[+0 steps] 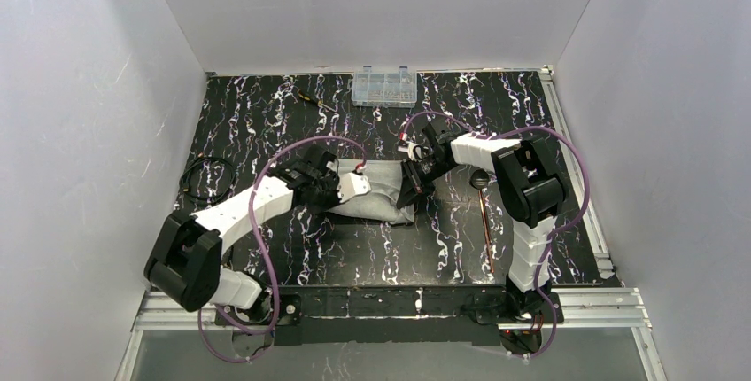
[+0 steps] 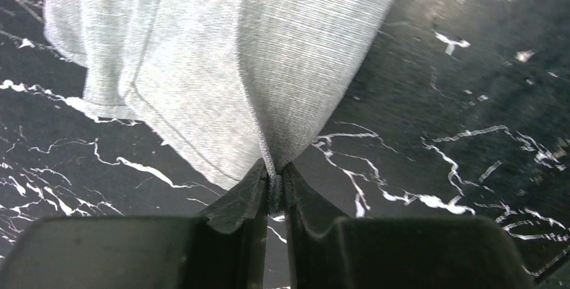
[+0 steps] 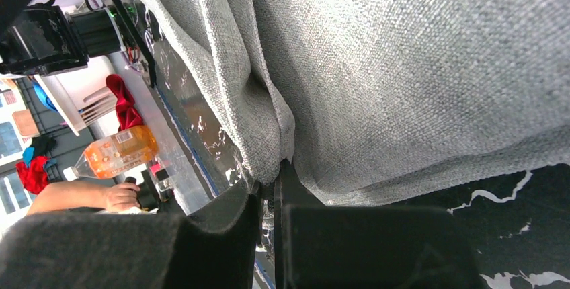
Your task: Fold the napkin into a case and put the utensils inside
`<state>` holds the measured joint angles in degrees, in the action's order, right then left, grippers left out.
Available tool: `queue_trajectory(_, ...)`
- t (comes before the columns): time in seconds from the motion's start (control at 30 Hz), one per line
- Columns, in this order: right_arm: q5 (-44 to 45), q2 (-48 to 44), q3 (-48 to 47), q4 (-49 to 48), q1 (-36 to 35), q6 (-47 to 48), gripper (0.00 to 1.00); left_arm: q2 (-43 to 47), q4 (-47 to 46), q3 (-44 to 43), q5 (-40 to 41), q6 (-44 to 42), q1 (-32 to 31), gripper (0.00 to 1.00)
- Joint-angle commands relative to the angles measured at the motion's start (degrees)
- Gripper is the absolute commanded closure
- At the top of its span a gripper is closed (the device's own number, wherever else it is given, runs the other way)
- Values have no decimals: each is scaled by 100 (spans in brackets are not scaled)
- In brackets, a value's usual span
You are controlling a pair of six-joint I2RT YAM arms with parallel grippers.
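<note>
At the middle of the table (image 1: pixel 372 257), the napkin (image 1: pixel 383 193) forms a narrow, layered grey bundle, stretched between the two grippers. The left gripper (image 2: pixel 274 180) is pinched tight on a corner of the cloth, and the fabric fans out from its tips. The right gripper (image 3: pixel 271 185) is clamped on a fold at the bundle's other end. To the right of that gripper, apart from the cloth, the utensils (image 1: pixel 483 217) lie on the bare table, the dark spoon head toward the far side. A clear compartment box (image 1: pixel 383 87) and a screwdriver (image 1: pixel 315 100) sit by the far edge. A black cable (image 1: pixel 204 177) coils at the left.
</note>
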<state>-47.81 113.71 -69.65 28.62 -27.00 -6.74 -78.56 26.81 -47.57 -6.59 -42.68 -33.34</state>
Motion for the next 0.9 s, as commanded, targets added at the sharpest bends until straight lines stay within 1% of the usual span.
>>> queue_trajectory(0.0,-117,-218,21,48,27,68,99,-339,-191,-356,2,196,270,86)
queue_trajectory(0.1,-129,-194,17,-20,20,16,99,-603,-309,-498,49,109,318,84)
queue_trajectory(0.23,-101,-167,-52,-18,30,-19,99,-781,-479,-468,93,65,320,82)
queue_trajectory(0.47,-32,-172,-89,25,69,-74,99,-1037,-1131,-386,571,144,377,78)
queue_trajectory(0.5,3,-192,-77,24,72,-83,97,-1064,-1170,-407,578,174,391,76)
queue_trajectory(0.57,198,-256,-84,54,72,-106,82,-1099,-1196,-413,577,190,407,72)
queue_trajectory(0.63,429,-393,-120,48,67,-133,74,-1124,-1172,-383,527,181,407,70)
queue_trajectory(0.67,538,-454,-162,55,73,-145,66,-1132,-1154,-356,512,170,408,68)
queue_trajectory(0.73,792,-541,-296,112,81,-167,44,-1151,-1113,-326,499,149,401,64)
queue_trajectory(0.8,1003,-603,-437,213,97,-163,34,-1185,-1107,-320,543,145,405,60)
queue_trajectory(0.87,1309,-706,-547,307,96,-135,4,-1189,-1104,-326,558,164,410,58)
